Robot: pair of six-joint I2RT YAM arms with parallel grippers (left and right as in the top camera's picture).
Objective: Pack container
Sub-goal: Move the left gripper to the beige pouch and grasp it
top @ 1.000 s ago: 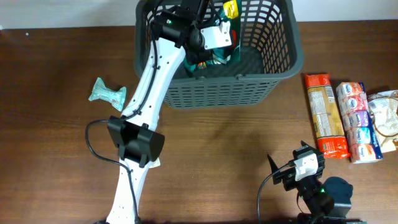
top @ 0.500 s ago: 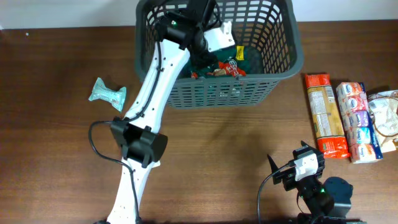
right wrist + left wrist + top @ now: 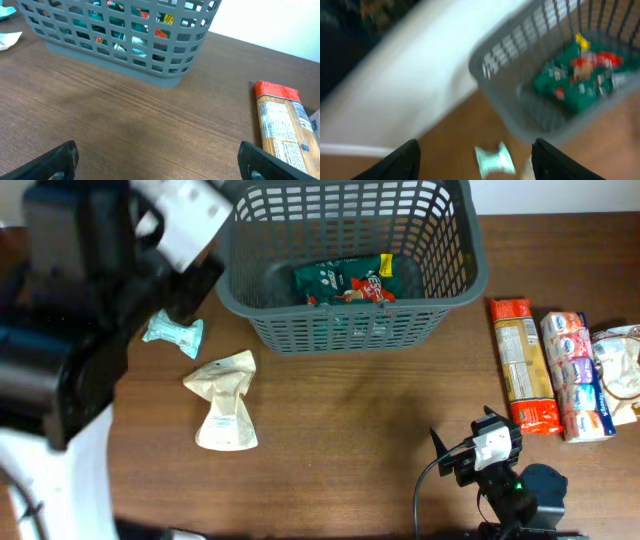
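Note:
The container (image 3: pixel 460 288) is a dark grey slotted basket at the back of the table, also in the left wrist view (image 3: pixel 487 62) and the right wrist view (image 3: pixel 125 30). A green snack packet (image 3: pixel 345 280) lies inside it (image 3: pixel 570 80). My left gripper (image 3: pixel 475 146) is open and empty, raised high over the table left of the basket, above a teal packet (image 3: pixel 494 159). In the overhead view the left arm (image 3: pixel 70 330) fills the left side, blurred. My right gripper (image 3: pixel 162 157) stands open and empty above bare wood near the front edge (image 3: pixel 458 453).
The teal packet (image 3: pixel 172 332) and a beige pouch (image 3: pixel 225 400) lie on the table left of the basket. At the right edge lie an orange packet (image 3: pixel 522 365) (image 3: pixel 282 125), a pink and blue packet (image 3: pixel 575 375) and a white one (image 3: pixel 620 370).
My left gripper opened and left the green packet in the basket. The left arm then rose out of the basket and swung left, uncovering the beige pouch. The right arm stayed still.

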